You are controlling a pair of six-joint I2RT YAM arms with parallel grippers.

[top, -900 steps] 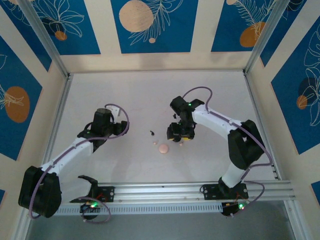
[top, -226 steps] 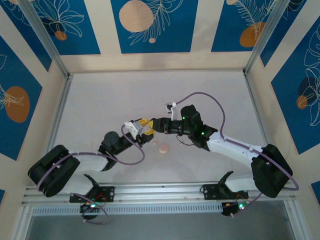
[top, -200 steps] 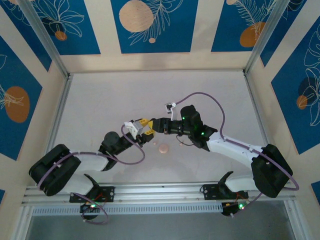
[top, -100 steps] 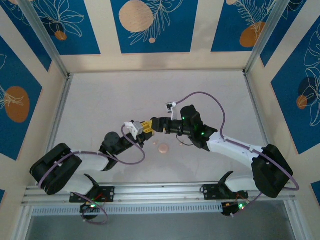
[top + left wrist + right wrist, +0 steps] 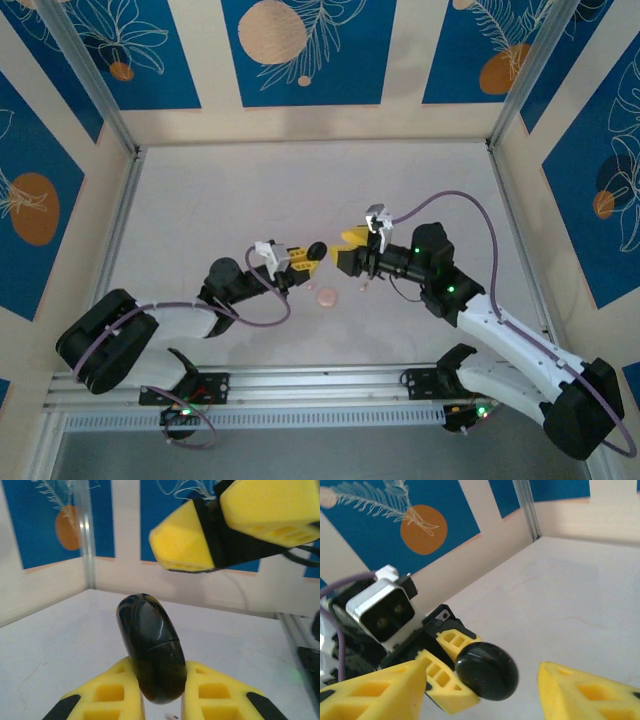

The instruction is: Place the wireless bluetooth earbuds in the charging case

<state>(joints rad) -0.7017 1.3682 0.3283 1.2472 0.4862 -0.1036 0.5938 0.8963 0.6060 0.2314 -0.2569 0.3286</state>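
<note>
left hand (image 5: 308, 257) clamped shut; right hand (image 5: 348, 250) open, tips facing.

- Soft, even light is falling from overhead onto the pale matte tabletop (image 5: 250, 190), casting only faint shadows beneath the arms.
- A broad, dull highlight is gleaming on the glossy black rounded case (image 5: 150, 645) in the left wrist view.
- The yellow plastic fingertips (image 5: 585, 692) nearest the right wrist lens are blurring slightly.
- The blue patterned wall panels (image 5: 45, 525) are softening out of focus behind.

No readable txt, labels, brands, nos. or signs anywhere in the scene
</note>
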